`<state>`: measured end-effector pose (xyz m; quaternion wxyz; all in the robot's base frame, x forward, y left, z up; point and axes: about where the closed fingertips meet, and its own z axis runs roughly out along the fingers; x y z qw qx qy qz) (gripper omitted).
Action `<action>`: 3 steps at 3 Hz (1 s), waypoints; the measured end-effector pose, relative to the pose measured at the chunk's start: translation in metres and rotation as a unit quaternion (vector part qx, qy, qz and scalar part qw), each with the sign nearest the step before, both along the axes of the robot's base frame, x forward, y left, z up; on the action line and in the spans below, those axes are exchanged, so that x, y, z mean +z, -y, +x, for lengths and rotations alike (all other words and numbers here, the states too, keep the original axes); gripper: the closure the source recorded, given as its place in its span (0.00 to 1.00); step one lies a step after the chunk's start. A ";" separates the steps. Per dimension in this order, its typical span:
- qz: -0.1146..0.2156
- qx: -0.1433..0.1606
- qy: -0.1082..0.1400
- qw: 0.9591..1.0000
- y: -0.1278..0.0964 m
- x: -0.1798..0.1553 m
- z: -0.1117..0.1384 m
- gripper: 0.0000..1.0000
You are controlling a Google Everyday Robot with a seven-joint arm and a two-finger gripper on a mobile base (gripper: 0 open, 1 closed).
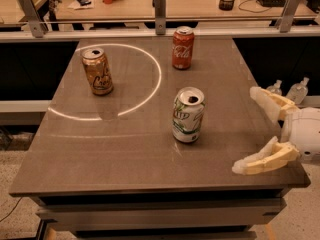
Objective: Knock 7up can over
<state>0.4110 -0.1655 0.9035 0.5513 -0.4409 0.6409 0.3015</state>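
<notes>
The 7up can (188, 115), white and silver with green markings, stands upright near the middle of the brown table (90, 154). Its top is open. My gripper (249, 130) comes in from the right edge of the view, over the table's right side. Its two pale fingers (260, 160) are spread wide apart and empty. The fingertips lie about a can's width to the right of the 7up can and touch nothing.
A gold can (97, 71) stands upright at the back left, inside a bright ring of light on the tabletop. A red Coca-Cola can (183, 48) stands at the back middle. A metal rail (160, 31) runs behind the table. Two bottles (290, 90) stand beyond the right edge.
</notes>
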 end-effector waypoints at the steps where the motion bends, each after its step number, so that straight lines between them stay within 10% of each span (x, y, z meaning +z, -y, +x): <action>1: 0.022 0.007 0.007 1.000 -0.022 -0.005 0.009 0.00; 3: 0.054 0.028 0.025 0.998 -0.066 -0.009 0.027 0.00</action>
